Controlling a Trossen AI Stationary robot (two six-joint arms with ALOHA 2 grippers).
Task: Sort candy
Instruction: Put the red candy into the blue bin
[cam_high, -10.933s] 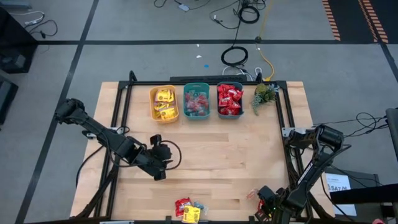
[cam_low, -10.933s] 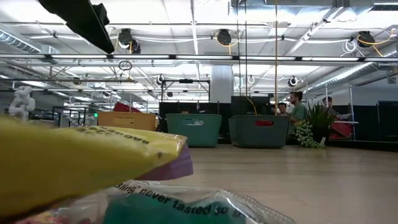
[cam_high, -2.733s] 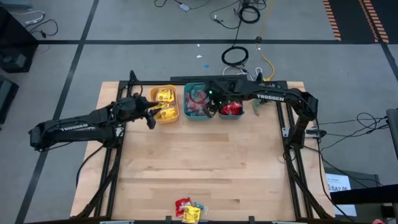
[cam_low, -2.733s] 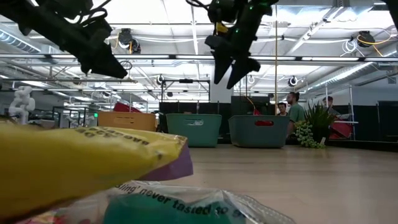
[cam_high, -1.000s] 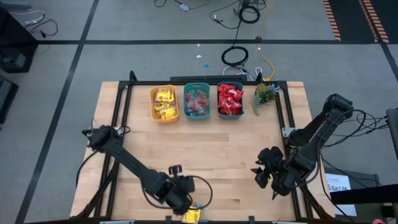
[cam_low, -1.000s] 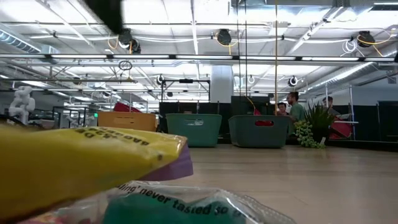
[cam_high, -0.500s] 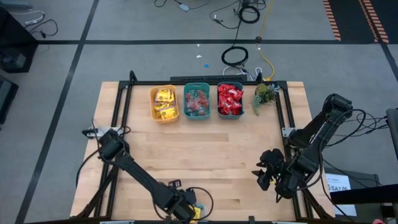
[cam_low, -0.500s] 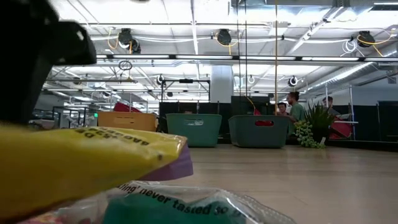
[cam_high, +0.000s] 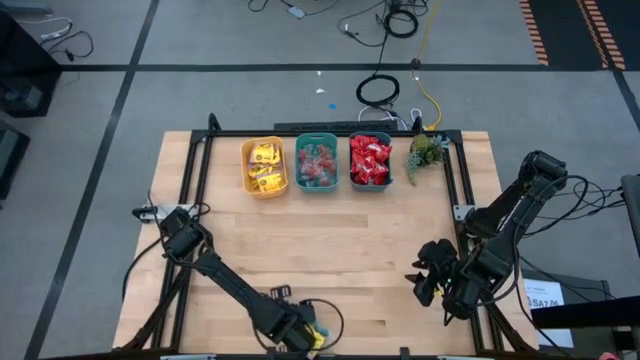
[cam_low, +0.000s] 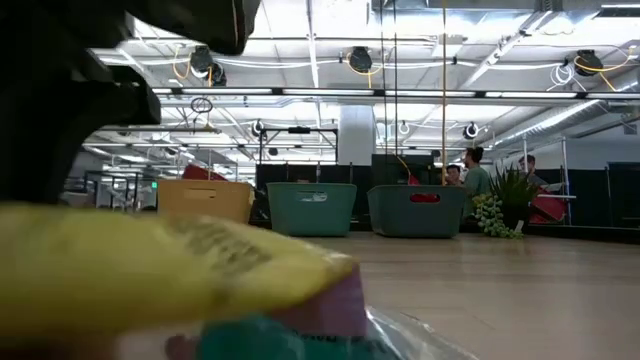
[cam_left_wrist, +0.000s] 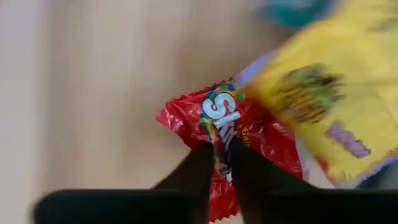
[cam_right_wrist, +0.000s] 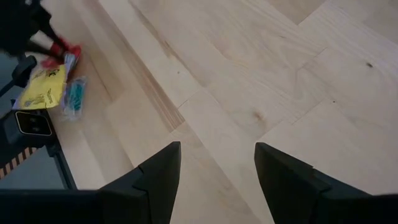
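A small pile of candy lies at the table's near edge: a red packet (cam_left_wrist: 233, 134), a yellow packet (cam_left_wrist: 323, 93) overlapping it, and a teal-wrapped piece (cam_right_wrist: 74, 96). My left gripper (cam_high: 300, 335) stands over the pile, pointing down, its fingertips (cam_left_wrist: 219, 155) closed on the red packet. My right gripper (cam_high: 425, 275) hangs open above bare wood at the right, away from the pile, with nothing between its fingers (cam_right_wrist: 217, 163). In the low view the yellow packet (cam_low: 150, 270) fills the foreground, blurred. My left gripper pinches the red packet between its two fingers (cam_left_wrist: 199, 168), near the middle of the wrapper's printed face (cam_left_wrist: 219, 134). The fingers come from above, pointing down. The packet lies flat on the table, one side tucked under the yellow packet.
Three bins stand in a row at the far edge: a yellow one (cam_high: 264, 166), a teal one (cam_high: 316, 163) and one holding red packets (cam_high: 369, 160). A small green plant (cam_high: 425, 152) sits to their right. Bare wood lies between bins and pile.
My left gripper has come down and toward the near edge onto the candy pile. In the low view its dark body now fills the upper left, and the yellow packet has shifted and blurred.
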